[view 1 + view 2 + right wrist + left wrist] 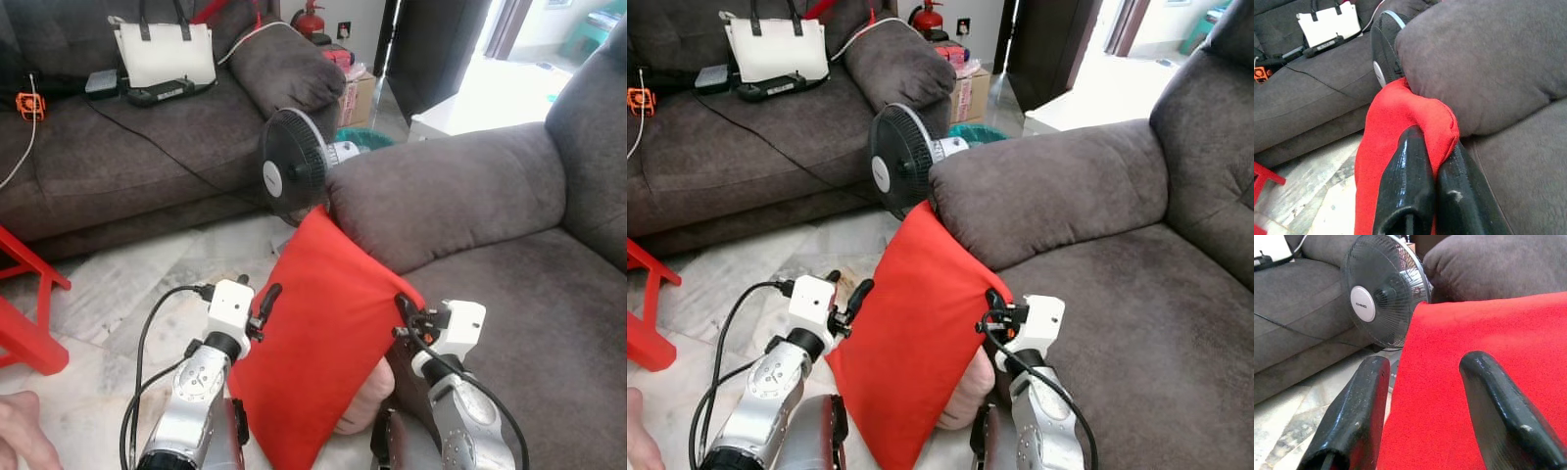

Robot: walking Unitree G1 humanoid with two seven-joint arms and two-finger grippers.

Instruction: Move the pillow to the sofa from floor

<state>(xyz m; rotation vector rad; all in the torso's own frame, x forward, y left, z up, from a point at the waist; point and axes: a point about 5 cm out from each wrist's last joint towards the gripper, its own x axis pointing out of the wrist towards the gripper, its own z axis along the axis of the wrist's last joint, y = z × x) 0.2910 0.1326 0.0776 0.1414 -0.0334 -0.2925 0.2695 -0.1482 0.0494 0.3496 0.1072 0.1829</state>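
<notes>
Holding one red pillow [318, 338] with my right gripper alone, I am keeping it upright in front of me, with its top corner touching the armrest of the grey sofa [509, 284] on my right side. My right gripper [1432, 196] is pinching the pillow's right edge, its two black fingers pressed together on the red cloth. My left gripper [1422, 416] is standing spread, one finger lying over the red face and the other beside the pillow's left edge (over the pale floor [127, 294]). Behind the pillow one black fan [294, 166] is standing on the floor. A second grey sofa [127, 147] is standing farther back, carrying one white bag [165, 54]. One red stool [24, 313] is showing at my left.
</notes>
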